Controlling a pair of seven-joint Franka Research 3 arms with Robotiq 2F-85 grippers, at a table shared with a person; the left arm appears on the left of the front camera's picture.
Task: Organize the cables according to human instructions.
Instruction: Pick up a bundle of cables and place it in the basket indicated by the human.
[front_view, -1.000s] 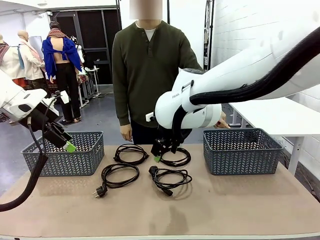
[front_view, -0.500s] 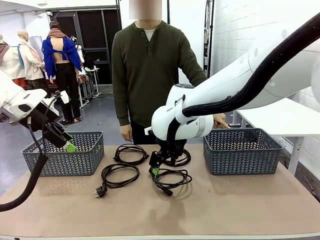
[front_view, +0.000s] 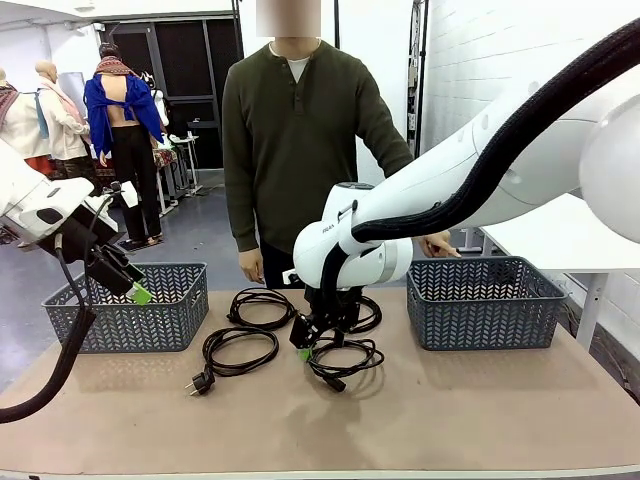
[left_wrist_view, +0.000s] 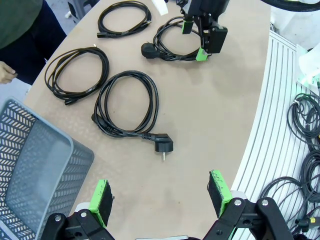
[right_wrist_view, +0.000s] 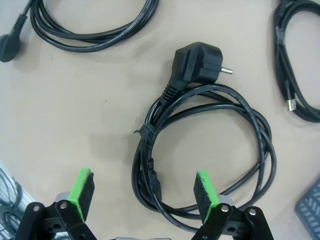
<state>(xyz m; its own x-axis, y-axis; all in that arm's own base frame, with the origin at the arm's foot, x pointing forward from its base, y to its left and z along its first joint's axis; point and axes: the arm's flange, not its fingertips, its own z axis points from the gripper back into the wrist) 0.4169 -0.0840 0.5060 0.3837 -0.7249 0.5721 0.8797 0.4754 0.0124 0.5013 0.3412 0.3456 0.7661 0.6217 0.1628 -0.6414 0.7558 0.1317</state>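
The right arm (front_view: 350, 250) has swung over and come down. A second ago its jaws hung above the far cord (front_view: 377, 315), the one close to the person. Now that cord lies behind the jaws. The jaws have dropped low over the next cord (right_wrist_view: 143, 131), the one with the big plug (right_wrist_view: 196, 61). One side of that loop now runs between the two green pads (right_wrist_view: 205, 192). The plug lies just ahead of the jaws on the surface (right_wrist_view: 75, 125).

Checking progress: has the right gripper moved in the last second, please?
Yes: the right gripper went lower and leftward, away from the right basket.
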